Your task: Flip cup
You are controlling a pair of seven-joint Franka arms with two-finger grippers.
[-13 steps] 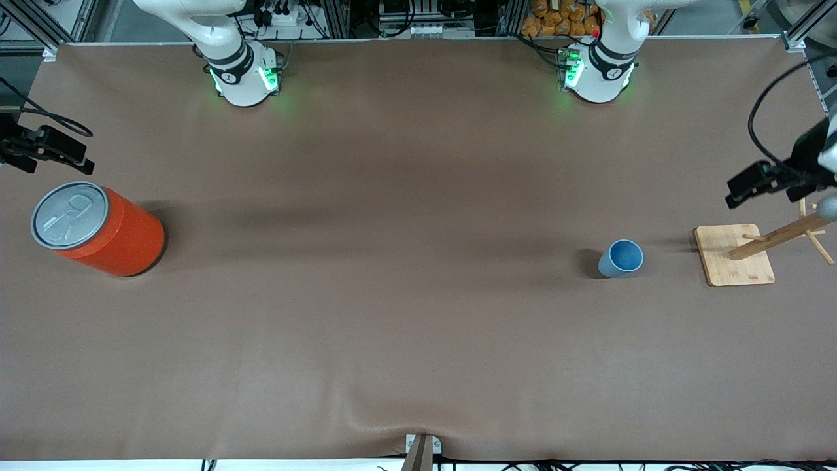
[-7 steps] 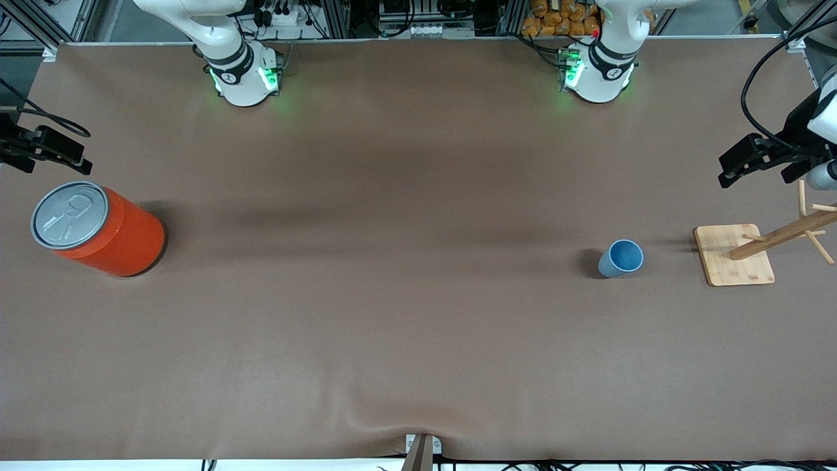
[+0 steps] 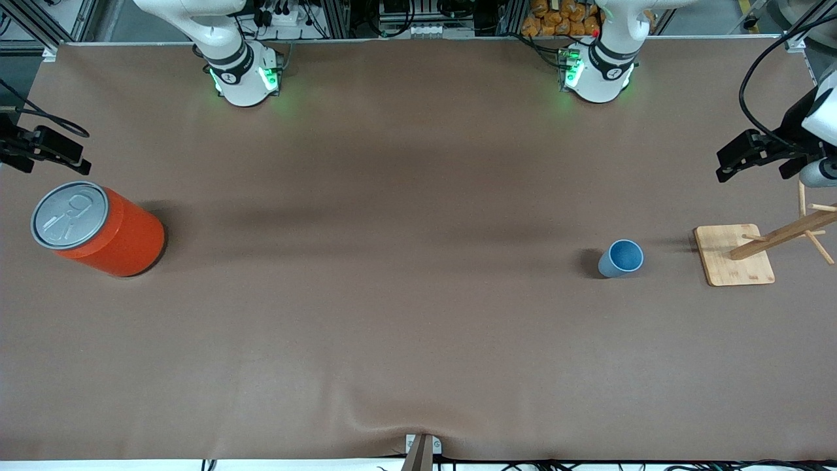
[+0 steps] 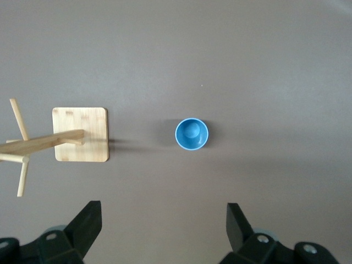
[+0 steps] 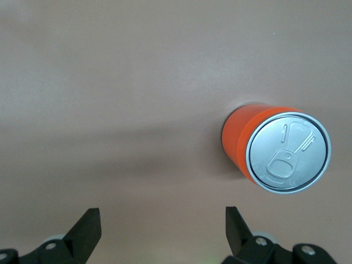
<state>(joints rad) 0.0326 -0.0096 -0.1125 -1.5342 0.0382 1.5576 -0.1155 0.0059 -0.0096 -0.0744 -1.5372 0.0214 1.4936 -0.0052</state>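
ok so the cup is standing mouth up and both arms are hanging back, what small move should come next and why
Probably bring the left end effector over the cup. The cup stands upright and untouched at the left arm's end of the table, beside the wooden rack. The left fingers are spread and empty. The right end effector waits open near the orange can, away from the cup.

Small light-blue tapered cup [image 3: 620,258] [image 4: 192,133], no handle, matte, darker blue inside. Standing upright on the brown table [image 3: 418,327], open mouth up, narrower base down. Toward the left arm's end of the table, well clear of every edge, roughly midway between the front-camera edge and the robots' edge.
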